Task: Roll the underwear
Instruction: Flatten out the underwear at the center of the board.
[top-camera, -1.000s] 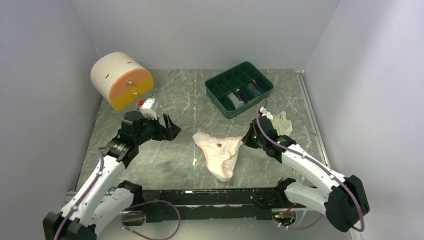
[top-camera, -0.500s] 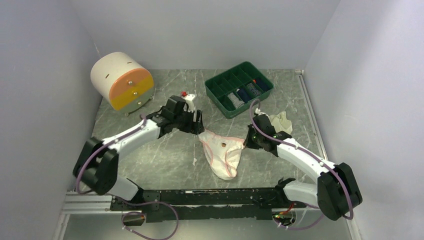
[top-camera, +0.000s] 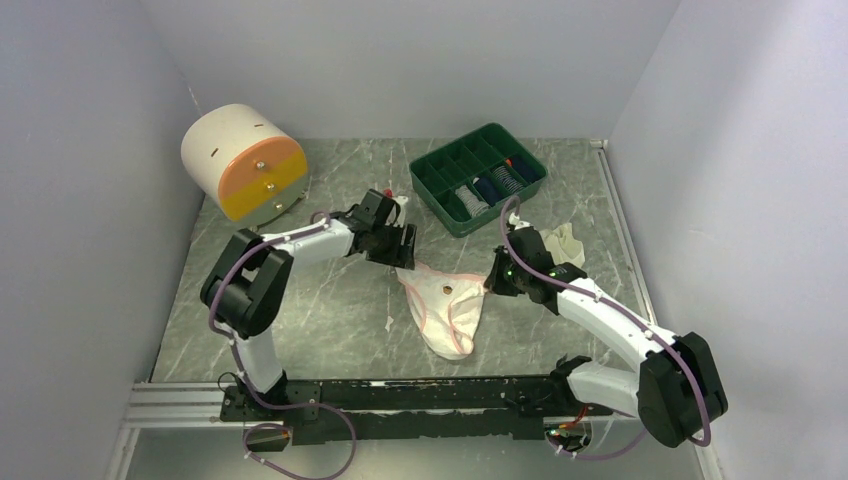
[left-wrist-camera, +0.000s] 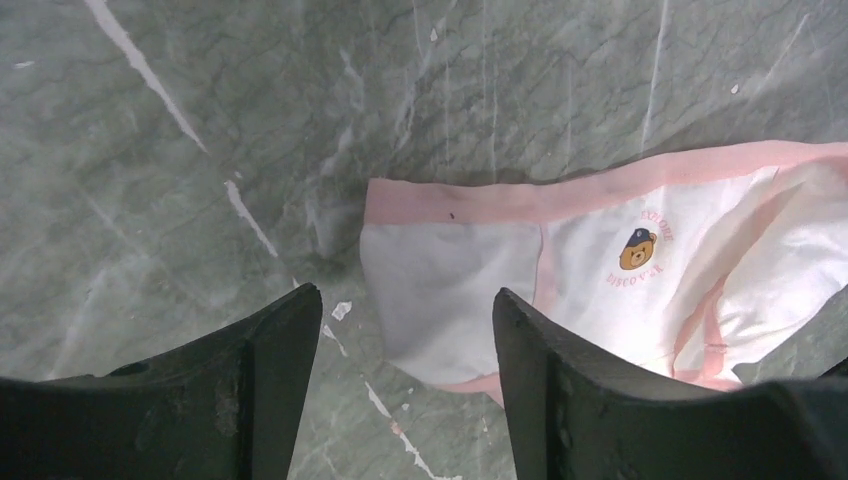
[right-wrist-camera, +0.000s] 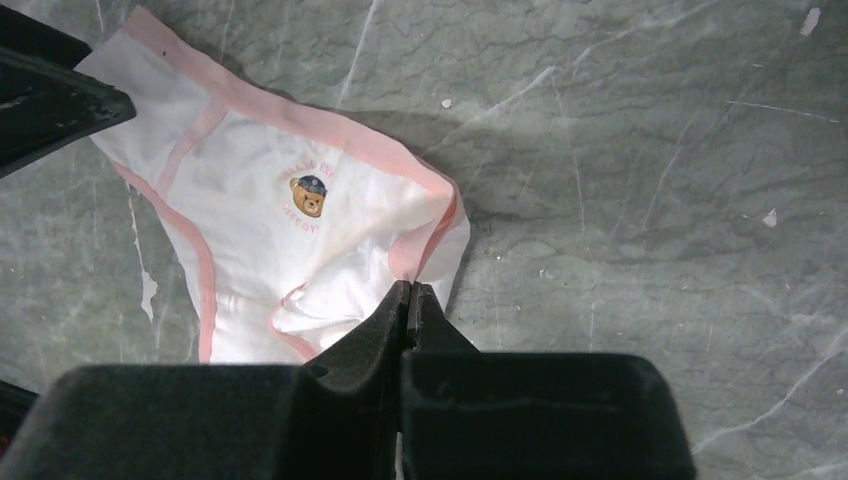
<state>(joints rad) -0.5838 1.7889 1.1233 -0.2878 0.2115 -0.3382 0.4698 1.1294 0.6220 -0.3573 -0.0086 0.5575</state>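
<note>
The white-and-pink underwear (top-camera: 445, 305) lies spread on the marble table, a small bear print on its front (left-wrist-camera: 637, 250). My left gripper (top-camera: 398, 258) is open and hovers over the garment's left waistband corner (left-wrist-camera: 440, 290), its fingers astride it. My right gripper (top-camera: 494, 281) is shut on the garment's right waistband corner (right-wrist-camera: 425, 255). The cream-white underwear (top-camera: 562, 243) lies crumpled at the right, behind the right arm.
A green divided tray (top-camera: 478, 177) with rolled items stands at the back right. A white and orange drum-shaped drawer unit (top-camera: 243, 162) stands at the back left. Grey walls enclose the table on three sides.
My left arm swung from the left side over to the garment's left corner. The right gripper held its corner, and the garment shifted a little right and straightened.
</note>
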